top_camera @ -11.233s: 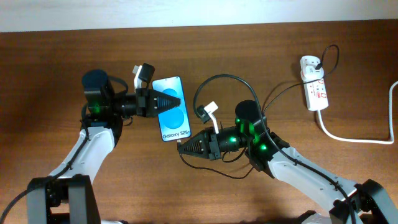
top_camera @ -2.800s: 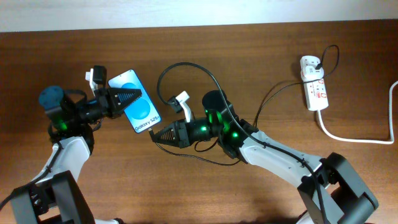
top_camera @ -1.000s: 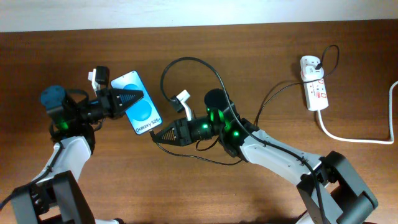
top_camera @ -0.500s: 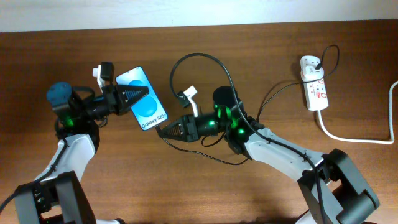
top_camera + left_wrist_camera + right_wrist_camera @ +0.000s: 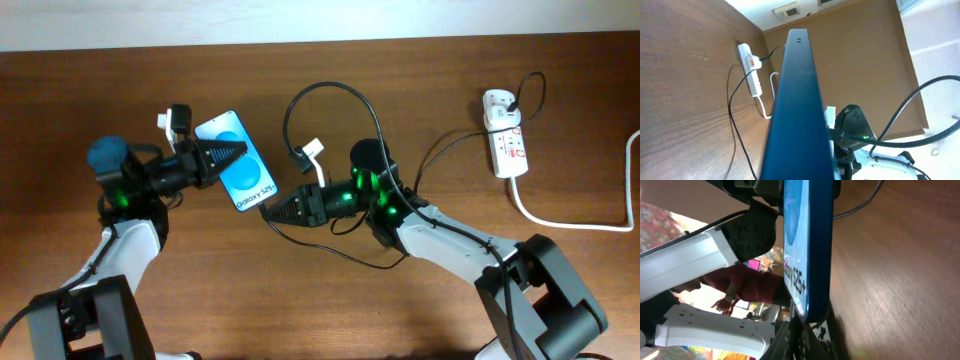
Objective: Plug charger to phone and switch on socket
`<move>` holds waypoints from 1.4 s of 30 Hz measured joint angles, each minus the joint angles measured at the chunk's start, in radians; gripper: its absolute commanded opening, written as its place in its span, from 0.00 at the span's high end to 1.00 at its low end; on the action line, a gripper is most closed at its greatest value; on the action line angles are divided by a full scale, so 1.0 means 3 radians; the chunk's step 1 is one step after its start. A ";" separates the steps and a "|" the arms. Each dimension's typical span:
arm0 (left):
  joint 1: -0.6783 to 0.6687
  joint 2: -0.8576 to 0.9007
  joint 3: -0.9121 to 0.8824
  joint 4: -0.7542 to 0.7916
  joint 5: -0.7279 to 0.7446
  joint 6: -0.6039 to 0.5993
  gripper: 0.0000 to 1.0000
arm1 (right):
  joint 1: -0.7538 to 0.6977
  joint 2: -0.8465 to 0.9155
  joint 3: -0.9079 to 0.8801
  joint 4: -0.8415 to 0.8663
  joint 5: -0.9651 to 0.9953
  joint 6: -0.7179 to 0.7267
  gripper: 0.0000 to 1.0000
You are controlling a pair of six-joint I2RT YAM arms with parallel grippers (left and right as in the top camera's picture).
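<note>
The phone (image 5: 243, 170) reads "Galaxy S25+" on its screen.

Left end effector (image 5: 232, 153) clamping phone (image 5: 247, 180), right end effector (image 5: 270, 212) pinching charger (image 5: 335, 86) at phone's lower edge

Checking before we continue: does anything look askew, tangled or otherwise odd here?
Nothing looks damaged or spilled. The phone is held at a slant in the left gripper, and the wrist camera cable arches in a loose loop above the right arm, where it might snag.
</note>
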 measured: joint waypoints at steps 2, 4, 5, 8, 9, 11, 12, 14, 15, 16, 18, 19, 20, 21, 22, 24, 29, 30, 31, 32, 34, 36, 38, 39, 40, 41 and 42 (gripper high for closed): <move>0.0000 0.0000 -0.0033 0.0003 -0.0014 0.0000 1.00 | 0.0000 0.0014 -0.0003 0.0000 -0.0017 0.0014 0.96; 0.0000 0.0000 -0.0033 0.0018 -0.0015 0.0000 1.00 | 0.0000 0.0015 -0.0003 0.0001 -0.0017 0.0015 0.96; -0.0008 0.0000 -0.0036 0.0042 -0.0017 0.0000 1.00 | 0.0000 0.0017 -0.0003 0.0003 -0.0015 0.0014 0.96; -0.0039 -0.0001 -0.0036 0.0065 -0.0037 0.0000 1.00 | -0.0015 0.0017 -0.0003 -0.0003 -0.0050 0.0015 0.96; -0.0050 -0.0005 -0.0036 0.0066 -0.0038 0.0003 1.00 | -0.0019 0.0017 -0.0003 -0.0028 -0.0065 0.0013 0.96; -0.0062 -0.0005 -0.0052 0.0088 -0.0032 0.0014 1.00 | -0.0025 0.0017 -0.0003 -0.0097 -0.0114 0.0008 0.95; -0.0062 -0.0005 -0.0075 0.0127 -0.0018 0.0013 1.00 | -0.0024 0.0017 -0.0003 -0.0112 -0.0141 0.0013 0.95; -0.0062 -0.0006 -0.0078 0.0173 0.0017 0.0011 1.00 | -0.0024 0.0017 -0.0003 -0.0112 -0.0174 0.0013 0.94; -0.0062 -0.0008 -0.0080 0.0174 0.0025 0.0010 1.00 | -0.0024 0.0019 -0.0003 -0.0112 -0.0188 0.0011 0.94; -0.0062 -0.0008 -0.0084 0.0174 0.0033 0.0010 1.00 | -0.0024 0.0019 -0.0003 -0.0112 -0.0202 0.0011 0.94; -0.0061 -0.0008 -0.0106 0.0304 0.0057 0.0003 1.00 | -0.0024 0.0019 0.0006 -0.0207 -0.0215 0.0003 0.92; -0.0050 -0.0009 -0.0118 0.0381 0.0067 0.0000 1.00 | -0.0023 0.0019 0.0031 -0.0263 -0.0211 -0.0001 0.91; -0.0025 -0.0009 -0.0121 0.0385 0.0069 -0.0004 1.00 | -0.0020 0.0019 0.0046 -0.0278 -0.0198 -0.0001 0.90; 0.0027 -0.0009 -0.0126 0.0385 0.0072 -0.0015 1.00 | -0.0014 0.0019 0.0061 -0.0285 -0.0159 0.0000 0.90; 0.0080 -0.0010 -0.0131 0.0385 0.0131 -0.0010 1.00 | -0.0017 0.0019 0.0081 -0.0271 -0.0094 -0.0003 0.90; 0.0305 -0.0009 -0.0215 0.0383 0.0312 0.0041 1.00 | -0.0045 0.0018 0.0206 -0.0219 -0.0009 0.0001 0.85; 0.0412 -0.0009 -0.0216 0.0384 0.0434 0.0065 1.00 | -0.0118 0.0015 0.0233 -0.0212 0.0018 -0.0003 0.74; 0.0412 -0.0009 -0.0216 0.0384 0.0441 0.0071 1.00 | -0.0172 0.0015 0.0233 -0.0212 0.0015 -0.0038 0.71; 0.0412 -0.0009 -0.0216 0.0384 0.0450 0.0093 1.00 | -0.0326 0.0015 0.0233 -0.0212 0.0018 -0.0127 0.70; 0.0412 -0.0009 -0.0216 0.0384 0.0445 0.0104 1.00 | -0.0467 0.0013 0.0238 -0.0292 0.0017 -0.0210 0.70; 0.0398 -0.0009 -0.0216 0.0384 0.0389 0.0099 1.00 | -0.0806 0.0011 0.0258 -0.0643 0.0020 -0.0413 0.69; 0.0291 -0.0008 -0.0217 0.0450 0.0223 0.0011 1.00 | -0.0991 0.0011 0.0264 -0.0905 0.0015 -0.0599 0.64; 0.0078 -0.0008 -0.0216 0.0532 0.0083 -0.0075 1.00 | -0.1094 0.0011 0.0264 -0.0963 0.0017 -0.0735 0.61; -0.0046 -0.0008 -0.0215 0.0534 0.0008 -0.0123 1.00 | -0.1146 0.0011 0.0268 -0.0964 0.0015 -0.0814 0.58; -0.0183 -0.0008 -0.0202 0.0534 -0.0062 -0.0164 1.00 | -0.1180 0.0011 0.0282 -0.0974 0.0015 -0.0852 0.56; -0.0240 -0.0008 -0.0181 0.0529 -0.0097 -0.0188 1.00 | -0.1216 0.0011 0.0317 -0.0983 0.0013 -0.0884 0.55; -0.0317 -0.0006 -0.0095 0.0525 -0.0181 -0.0219 1.00 | -0.1288 0.0011 0.0409 -0.0997 0.0001 -0.0912 0.53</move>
